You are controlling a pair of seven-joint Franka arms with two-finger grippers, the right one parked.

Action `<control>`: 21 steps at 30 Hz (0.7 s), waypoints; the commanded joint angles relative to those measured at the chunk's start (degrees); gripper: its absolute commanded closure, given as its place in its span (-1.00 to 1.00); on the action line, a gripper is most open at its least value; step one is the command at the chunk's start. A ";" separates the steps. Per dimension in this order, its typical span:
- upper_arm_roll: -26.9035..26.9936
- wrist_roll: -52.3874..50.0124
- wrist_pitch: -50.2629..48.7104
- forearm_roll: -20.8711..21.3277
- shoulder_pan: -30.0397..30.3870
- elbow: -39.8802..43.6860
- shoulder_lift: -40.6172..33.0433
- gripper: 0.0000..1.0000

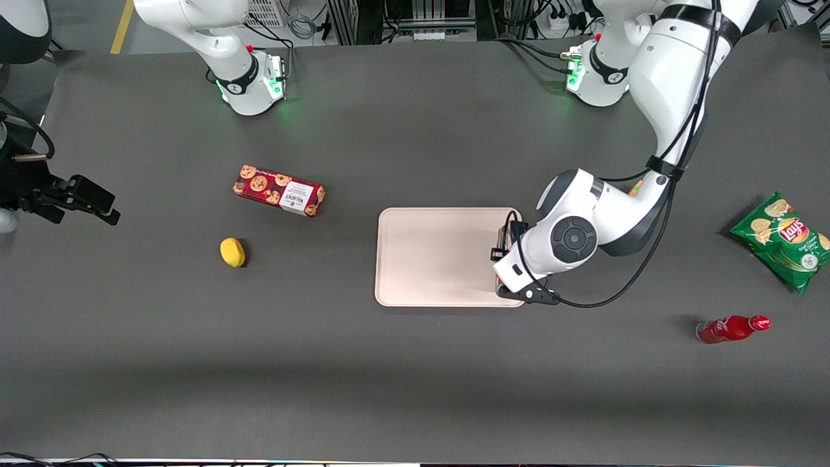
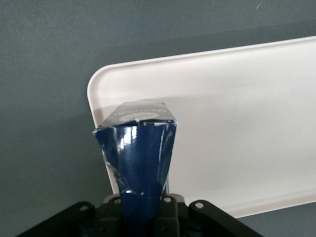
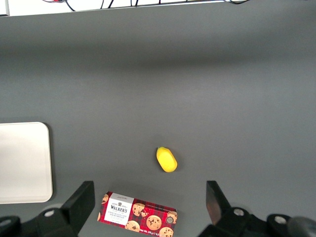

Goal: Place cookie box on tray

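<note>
Pinching one cookie box (image 2: 139, 163): gripper (image 2: 143, 207); over one tray (image 1: 421, 285) | one red box (image 1: 279, 190)

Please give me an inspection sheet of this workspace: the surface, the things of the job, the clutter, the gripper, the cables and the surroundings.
Surface: dark grey table.
Job's things: cookie box, navy blue, held in the gripper over the edge of the tray at the working arm's end; whether it touches the tray cannot be told.
Clutter: red cookie box and yellow object toward the parked arm's end; green chip bag and red bottle, lying down, toward the working arm's end.
Gripper: left gripper shut on the cookie box, at the tray's edge.
Cables: black cable hangs along the working arm.
Surroundings: racks and more cables past the table's edge.
</note>
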 commanded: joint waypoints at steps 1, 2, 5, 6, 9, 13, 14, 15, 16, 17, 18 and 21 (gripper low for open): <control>0.07 -1.23 0.86 1.52 -0.11 0.01 0.31 0.07; 0.16 -1.23 0.86 1.52 -0.11 0.01 0.31 -0.42; 0.16 -1.23 0.86 1.52 -0.11 0.10 0.31 -1.00; 0.25 -1.32 0.86 1.52 -0.19 0.19 0.23 -1.00; 0.34 -1.50 0.16 1.52 -0.19 0.45 -0.30 -1.00; 1.12 -1.23 -0.98 1.52 -0.11 1.15 -1.88 -1.00; 1.39 -1.23 -1.85 1.52 -0.11 1.24 -2.75 -1.00; 1.48 -1.23 -3.34 1.43 -0.02 1.50 -3.81 -1.00; 1.65 -1.23 -4.83 1.52 0.07 2.12 -4.77 -1.00; 1.92 -1.15 -6.76 1.43 0.16 2.90 -5.74 -1.00; 2.18 -0.97 -8.96 1.43 0.25 3.87 -6.88 -1.00; 3.76 -0.18 -16.86 1.43 0.25 7.21 -10.57 -1.00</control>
